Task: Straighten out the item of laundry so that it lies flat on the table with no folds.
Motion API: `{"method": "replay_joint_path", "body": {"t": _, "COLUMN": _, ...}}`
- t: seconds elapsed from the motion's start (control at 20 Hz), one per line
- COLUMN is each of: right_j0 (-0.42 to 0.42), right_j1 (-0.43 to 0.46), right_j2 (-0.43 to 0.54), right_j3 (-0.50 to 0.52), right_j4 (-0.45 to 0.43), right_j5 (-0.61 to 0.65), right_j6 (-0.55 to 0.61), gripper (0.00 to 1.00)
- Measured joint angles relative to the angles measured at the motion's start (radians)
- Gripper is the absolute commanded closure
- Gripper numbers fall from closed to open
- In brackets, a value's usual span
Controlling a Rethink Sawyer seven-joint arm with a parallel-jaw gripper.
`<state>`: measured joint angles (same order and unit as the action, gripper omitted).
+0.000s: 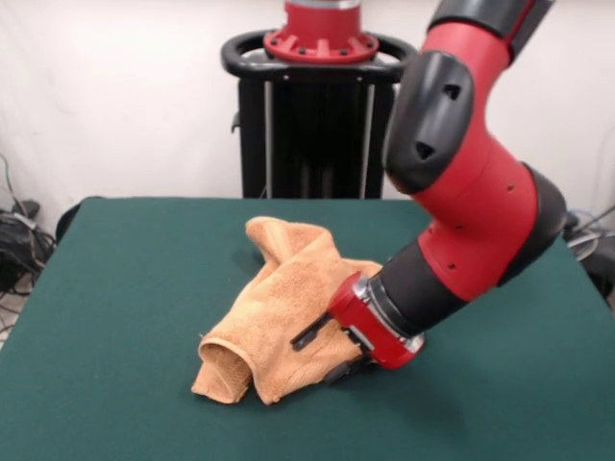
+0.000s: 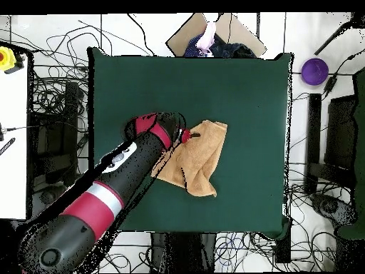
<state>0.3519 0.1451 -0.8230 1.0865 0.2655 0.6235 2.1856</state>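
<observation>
Orange-tan towel (image 1: 279,307): crumpled, folded over itself, near centre of green counter (image 1: 115,288). End effector (image 1: 332,353): low, pressed against towel's edge; dark fingers spread wide at the cloth, not pinching it.

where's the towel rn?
In the front view the towel lies crumpled near the middle of the green table, with the end effector at its right edge. In the overhead view it sits just right of the end effector.
</observation>
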Motion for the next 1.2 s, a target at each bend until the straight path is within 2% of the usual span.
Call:
{"method": "replay_joint_path", "body": {"t": 0.45, "right_j0": -0.059, "right_j1": -0.028, "right_j2": 0.035, "right_j3": 0.001, "right_j4": 0.033, "right_j5": 0.0, "right_j6": 0.0, "gripper": 0.0}}
{"method": "replay_joint_path", "body": {"t": 1.2, "right_j0": -0.062, "right_j1": -0.031, "right_j2": 0.038, "right_j3": 0.002, "right_j4": 0.035, "right_j5": 0.0, "right_j6": 0.0, "gripper": 0.0}}
